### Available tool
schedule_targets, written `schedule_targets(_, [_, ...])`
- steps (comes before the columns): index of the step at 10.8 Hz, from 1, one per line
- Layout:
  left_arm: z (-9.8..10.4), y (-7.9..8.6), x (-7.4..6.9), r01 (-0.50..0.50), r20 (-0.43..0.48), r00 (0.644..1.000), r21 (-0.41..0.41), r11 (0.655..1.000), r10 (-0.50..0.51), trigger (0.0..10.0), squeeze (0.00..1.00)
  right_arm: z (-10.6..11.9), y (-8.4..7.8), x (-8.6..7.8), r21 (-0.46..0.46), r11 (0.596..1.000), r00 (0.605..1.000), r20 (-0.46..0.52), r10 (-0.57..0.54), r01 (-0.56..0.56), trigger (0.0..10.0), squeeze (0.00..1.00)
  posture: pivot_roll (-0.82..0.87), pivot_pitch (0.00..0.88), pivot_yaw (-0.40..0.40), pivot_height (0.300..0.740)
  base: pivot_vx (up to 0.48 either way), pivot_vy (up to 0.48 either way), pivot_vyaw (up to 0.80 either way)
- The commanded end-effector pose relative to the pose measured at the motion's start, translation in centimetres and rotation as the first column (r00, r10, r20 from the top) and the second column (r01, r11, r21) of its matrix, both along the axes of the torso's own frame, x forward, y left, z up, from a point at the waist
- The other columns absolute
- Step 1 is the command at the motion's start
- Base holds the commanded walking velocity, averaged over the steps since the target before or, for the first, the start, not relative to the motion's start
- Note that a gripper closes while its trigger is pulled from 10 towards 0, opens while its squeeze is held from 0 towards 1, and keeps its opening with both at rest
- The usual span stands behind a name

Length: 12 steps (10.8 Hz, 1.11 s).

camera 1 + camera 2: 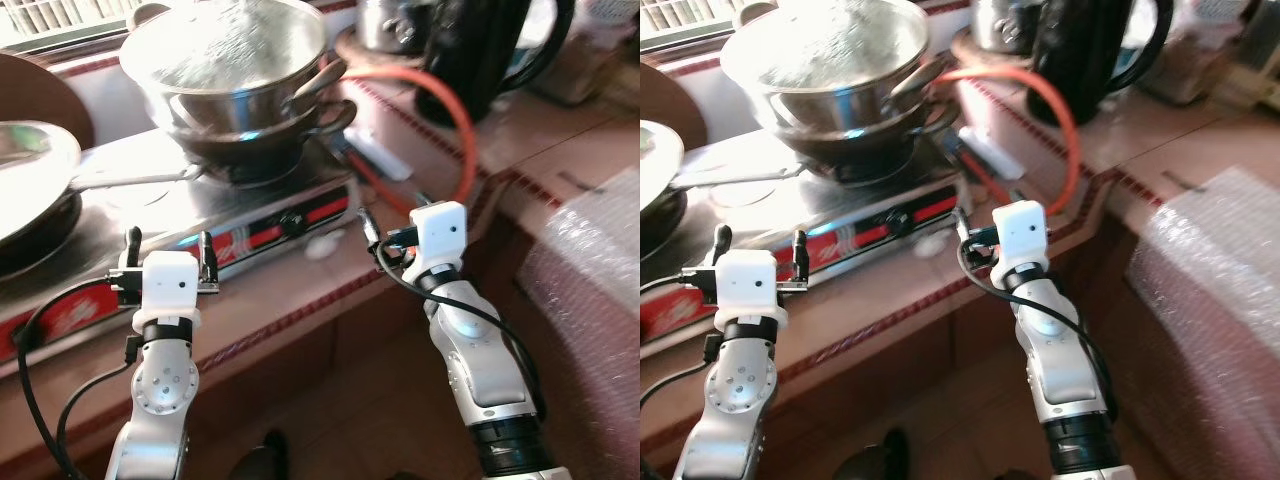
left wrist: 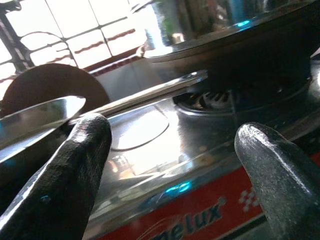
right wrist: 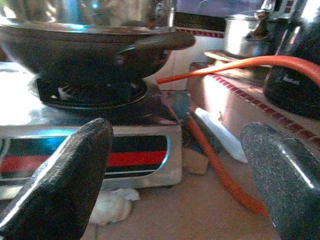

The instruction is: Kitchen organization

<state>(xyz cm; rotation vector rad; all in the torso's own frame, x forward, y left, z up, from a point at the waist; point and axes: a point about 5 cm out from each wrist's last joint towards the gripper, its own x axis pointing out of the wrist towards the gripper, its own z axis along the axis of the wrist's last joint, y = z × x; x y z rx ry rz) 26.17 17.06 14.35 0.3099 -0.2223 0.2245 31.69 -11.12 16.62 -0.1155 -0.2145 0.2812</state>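
From the head camera, we have our left gripper (image 1: 168, 250) and right gripper (image 1: 372, 232) raised at the counter edge (image 1: 300, 300), both spread wide and holding nothing. The stacked pots (image 1: 240, 90) sit on the gas stove (image 1: 250, 215), a pan (image 1: 30, 170) on the other burner, an orange hose (image 1: 455, 110) looping behind. Left wrist: fingers (image 2: 75, 165) splayed before the stove front, pan handle (image 2: 150, 92) ahead. Right wrist: small white scraps (image 3: 110, 205) lie under the stove's edge. We judge nothing tidied yet; everything remains.
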Motion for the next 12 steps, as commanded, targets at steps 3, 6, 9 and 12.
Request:
schedule_targets(3, [0.06,0.07,-0.02,0.018,-0.017,1.0,0.006,1.0,-0.018,10.0,0.0,0.13,-0.27,-0.23,0.007,1.0,1.0,0.016,-0.023,0.023,10.0,0.0,-0.09,0.144,0.079,0.74,-0.291,0.0,0.0])
schedule_targets(6, [0.06,0.13,-0.04,0.023,-0.023,0.999,0.011,1.0,-0.022,10.0,0.0,0.06,-0.12,-0.35,0.013,0.999,0.999,0.016,-0.029,0.029,10.0,0.0,-0.08,0.147,0.09,0.74,-0.304,0.0,0.0])
schedule_targets(9, [-0.18,-0.03,0.01,0.03,-0.035,0.999,0.01,0.999,-0.03,10.0,0.0,-0.09,-0.27,-0.51,0.014,0.999,0.999,0.013,-0.038,0.037,10.0,0.0,-0.09,0.155,0.095,0.74,-0.139,0.0,0.0])
schedule_targets(12, [-0.35,-0.09,0.0,0.032,-0.041,0.999,0.009,0.999,-0.032,10.0,0.0,-0.2,-0.27,-0.6,0.011,0.999,0.999,0.009,-0.038,0.038,10.0,0.0,-0.09,0.157,0.094,0.74,-0.435,0.0,0.0])
